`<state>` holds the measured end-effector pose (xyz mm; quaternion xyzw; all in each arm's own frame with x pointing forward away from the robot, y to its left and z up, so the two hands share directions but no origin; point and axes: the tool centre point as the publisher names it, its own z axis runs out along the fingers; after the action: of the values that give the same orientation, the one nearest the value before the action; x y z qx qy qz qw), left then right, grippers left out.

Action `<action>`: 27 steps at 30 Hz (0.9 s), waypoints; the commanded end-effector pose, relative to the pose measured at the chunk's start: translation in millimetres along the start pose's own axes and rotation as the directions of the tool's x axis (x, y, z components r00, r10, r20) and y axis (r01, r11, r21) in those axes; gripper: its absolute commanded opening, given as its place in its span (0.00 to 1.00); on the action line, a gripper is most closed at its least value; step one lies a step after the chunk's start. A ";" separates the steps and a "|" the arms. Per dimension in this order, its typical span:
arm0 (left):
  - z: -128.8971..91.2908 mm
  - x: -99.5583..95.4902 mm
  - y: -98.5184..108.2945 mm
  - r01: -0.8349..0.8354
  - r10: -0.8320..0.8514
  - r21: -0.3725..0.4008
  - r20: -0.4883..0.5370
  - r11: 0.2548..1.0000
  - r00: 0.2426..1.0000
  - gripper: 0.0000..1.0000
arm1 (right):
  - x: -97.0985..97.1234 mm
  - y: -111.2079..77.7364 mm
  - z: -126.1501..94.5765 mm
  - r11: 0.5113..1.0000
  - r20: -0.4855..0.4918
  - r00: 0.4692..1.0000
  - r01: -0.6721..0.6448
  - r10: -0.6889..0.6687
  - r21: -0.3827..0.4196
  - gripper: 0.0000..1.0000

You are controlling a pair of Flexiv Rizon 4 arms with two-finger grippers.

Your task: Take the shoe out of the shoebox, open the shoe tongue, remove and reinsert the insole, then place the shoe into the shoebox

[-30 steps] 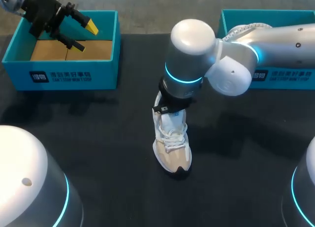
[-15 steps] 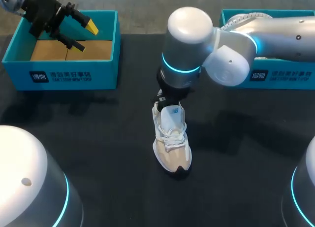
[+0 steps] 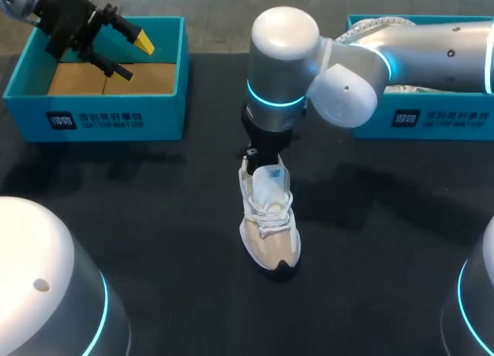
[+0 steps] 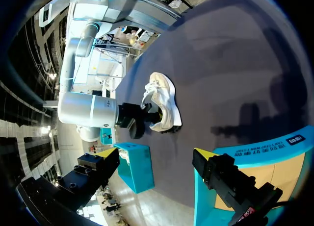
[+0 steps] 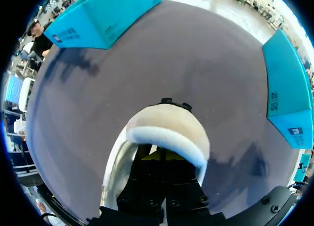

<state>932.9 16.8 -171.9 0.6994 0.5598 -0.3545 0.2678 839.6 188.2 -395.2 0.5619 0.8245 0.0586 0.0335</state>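
Note:
A white and beige shoe (image 3: 268,221) with a black toe stands on the dark table, toe toward me, its tongue upright. My right arm's wrist (image 3: 275,101) hangs over the shoe's heel. My right gripper (image 5: 162,158) is shut, its tips down inside the shoe just behind the padded heel collar (image 5: 167,133); what they touch is hidden. My left gripper (image 3: 133,56) hangs open over the left teal shoebox (image 3: 116,118) with nothing in it. From the left wrist view, the shoe (image 4: 162,101) lies far ahead of the left gripper (image 4: 154,155).
A second teal shoebox (image 3: 432,118) stands at the back right, partly behind my right arm. The left box shows brown cardboard (image 3: 85,79) inside. Both boxes sit beyond the heel, left shoebox (image 5: 113,15) and right shoebox (image 5: 289,93).
My right arm's wrist has drawn back and to the left, away from over the laces, so the shoe's tongue shows. The shoe and the left arm have stayed put.

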 end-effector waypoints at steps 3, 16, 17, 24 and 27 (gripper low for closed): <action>-0.7 -0.2 0.2 -0.001 0.001 0.002 -0.003 1.000 1.000 1.00 | 1.7 1.1 14.5 1.000 -0.007 1.000 0.000 0.001 0.024 0.00; -0.7 -0.2 0.2 -0.001 0.001 0.002 -0.003 1.000 1.000 1.00 | 4.9 -11.3 -33.6 0.998 -0.017 0.999 -0.039 0.040 0.047 0.00; -0.7 -0.2 0.2 -0.001 0.001 0.002 -0.003 1.000 1.000 1.00 | 5.4 -11.0 -36.6 0.997 -0.022 0.999 -0.045 0.047 0.060 0.00; -0.7 -0.2 0.2 -0.001 0.001 0.002 -0.003 1.000 1.000 1.00 | 6.1 -11.9 -38.4 0.995 -0.042 0.997 -0.061 0.064 0.079 0.00; -0.7 -0.2 0.2 -0.001 0.001 0.002 -0.003 1.000 1.000 1.00 | 6.1 -11.9 -38.4 0.995 -0.042 0.997 -0.061 0.064 0.079 0.00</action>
<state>932.9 16.8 -171.9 0.6995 0.5598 -0.3545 0.2678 823.0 188.2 -358.1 0.5866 0.8090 0.0380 -0.0089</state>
